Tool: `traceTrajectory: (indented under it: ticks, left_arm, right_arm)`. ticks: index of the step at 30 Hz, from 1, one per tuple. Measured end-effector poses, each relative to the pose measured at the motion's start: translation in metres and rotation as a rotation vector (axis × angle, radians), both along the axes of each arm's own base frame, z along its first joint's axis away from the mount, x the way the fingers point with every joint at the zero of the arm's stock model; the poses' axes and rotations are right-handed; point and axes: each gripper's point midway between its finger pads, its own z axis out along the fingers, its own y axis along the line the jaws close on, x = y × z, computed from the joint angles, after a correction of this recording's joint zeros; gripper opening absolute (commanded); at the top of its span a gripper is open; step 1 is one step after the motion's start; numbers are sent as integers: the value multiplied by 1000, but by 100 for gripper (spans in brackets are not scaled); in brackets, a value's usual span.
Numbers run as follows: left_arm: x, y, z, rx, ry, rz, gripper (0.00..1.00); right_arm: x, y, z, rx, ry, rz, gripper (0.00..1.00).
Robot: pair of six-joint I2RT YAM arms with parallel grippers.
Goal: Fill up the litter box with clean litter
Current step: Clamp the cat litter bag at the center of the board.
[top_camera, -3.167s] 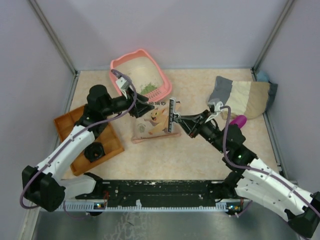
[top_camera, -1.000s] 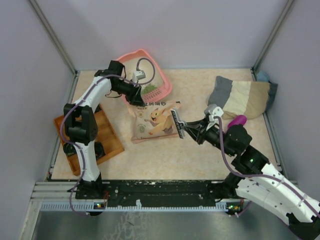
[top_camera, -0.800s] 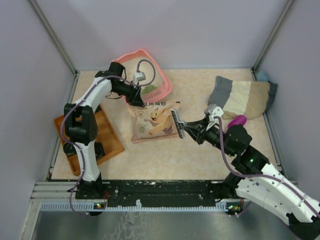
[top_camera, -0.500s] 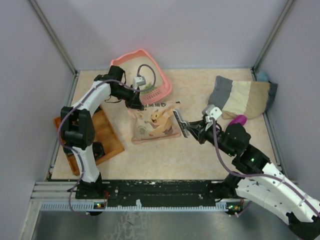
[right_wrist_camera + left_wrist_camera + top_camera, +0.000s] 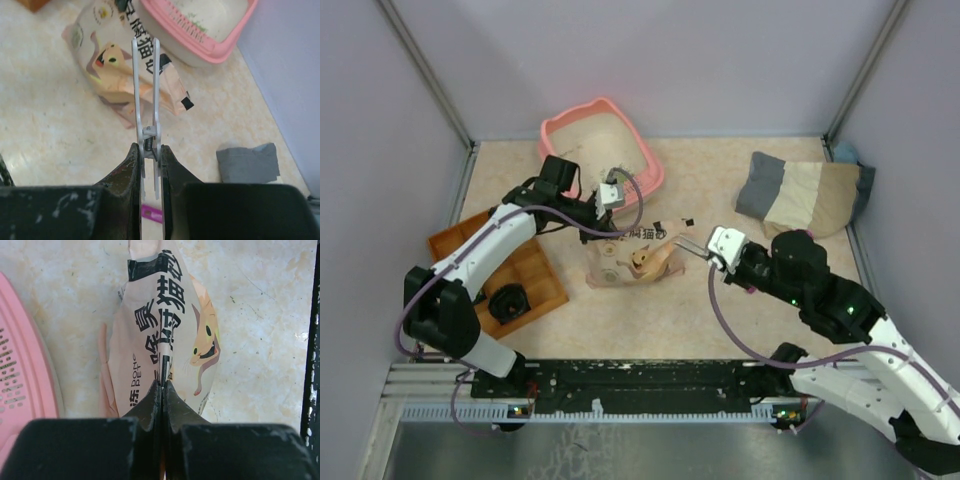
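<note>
The left pincer (image 5: 162,390) pinched the bag (image 5: 167,335) tightly; the right pincer (image 5: 148,156) clamped the clip (image 5: 145,85). The next move seemed to be lifting and tilting it over the litter box (image 5: 216,54).

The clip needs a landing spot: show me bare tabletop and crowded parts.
Bare: tabletop between litter box and cushion; strip on the near side of the paper bag, right of the orange tray. Crowded: around the bag, left gripper pinching it, right gripper and clip alongside.

The litter box (image 5: 22,375) runs off the left wrist view's edge. Overhead, the left arm (image 5: 480,250) hides its near rim.
</note>
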Motion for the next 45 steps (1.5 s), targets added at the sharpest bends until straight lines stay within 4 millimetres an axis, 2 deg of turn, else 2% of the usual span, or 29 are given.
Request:
traceTrajectory:
  ticks: [3,7,12,15,18,27,33,39,45]
  left_arm:
    - [-11,-8,2,-10,-61,-21,0]
    - [-28,-11,5,-40,-126,-45,0]
    - [-47,-11,8,-78,-202,-69,0]
    - [-50,-13,11,-87,-219,-78,0]
    - [-52,-15,12,-91,-227,-86,0]
    - [-58,-18,10,-88,-239,-109,0]
    - [-57,-18,10,-87,-247,-111,0]
    - [-58,-19,10,-85,-252,-116,0]
    - [-59,-20,9,-82,-259,-121,0]
  right_arm:
    - [-1,-4,-13,-139,17,42,0]
    - [9,-9,-29,-307,20,62,0]
    - [31,-14,-59,-473,65,68,0]
    - [48,-18,-75,-546,92,67,0]
    - [57,-16,-86,-593,111,97,0]
    - [75,-1,-95,-634,85,197,0]
    - [92,-2,-84,-601,69,217,0]
    - [91,5,-82,-590,60,303,0]
    - [91,18,-90,-594,95,408,0]
